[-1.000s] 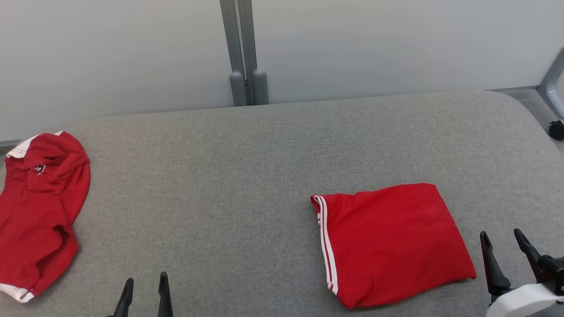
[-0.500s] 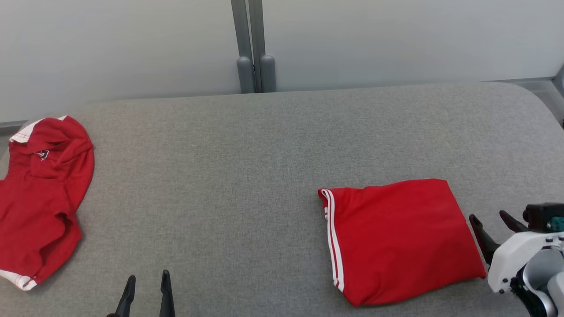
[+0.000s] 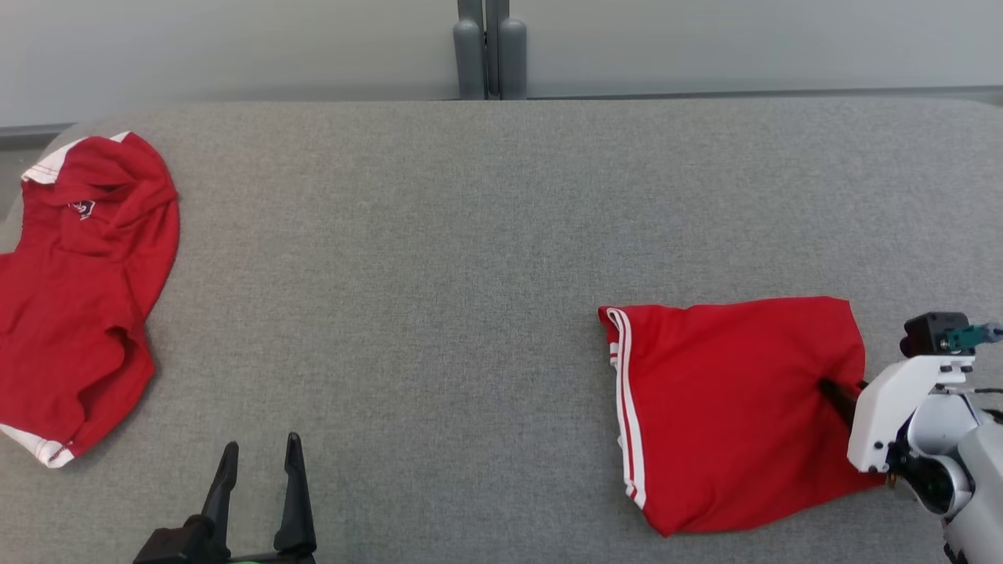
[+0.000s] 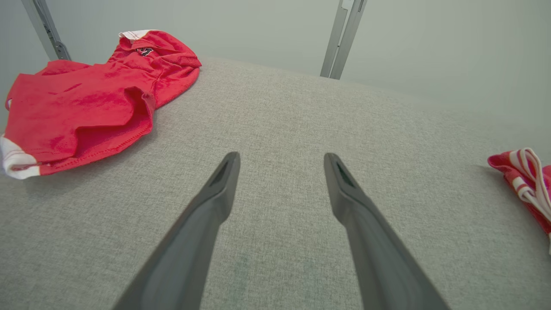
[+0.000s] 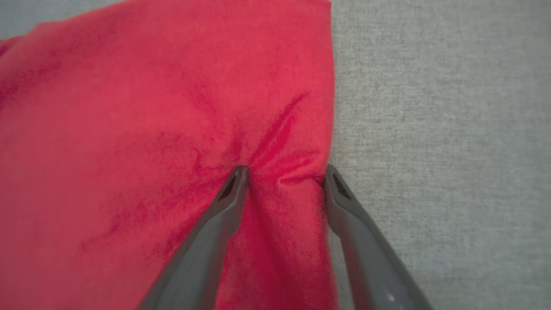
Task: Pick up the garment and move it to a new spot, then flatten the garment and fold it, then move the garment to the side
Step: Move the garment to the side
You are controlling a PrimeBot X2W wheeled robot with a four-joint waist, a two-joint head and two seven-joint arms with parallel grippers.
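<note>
Garment (image 5: 150, 129) fold between right fingers (image 5: 226, 206), wrist view

Left end effector (image 3: 261, 442): two long dark fingers spread wide, pointing up the head view from its lower left.
Left wrist (image 3: 184, 544): black base, low at the bottom edge.
Right end effector (image 5: 285, 168): two long dark fingers apart, reaching toward the robot's left.
Right wrist (image 3: 893, 415): white housing at the right edge, angled inward.

Grey fabric surface (image 3: 470, 235), pale wall (image 3: 235, 47), twin grey posts (image 3: 487, 51), perhaps supports
</note>
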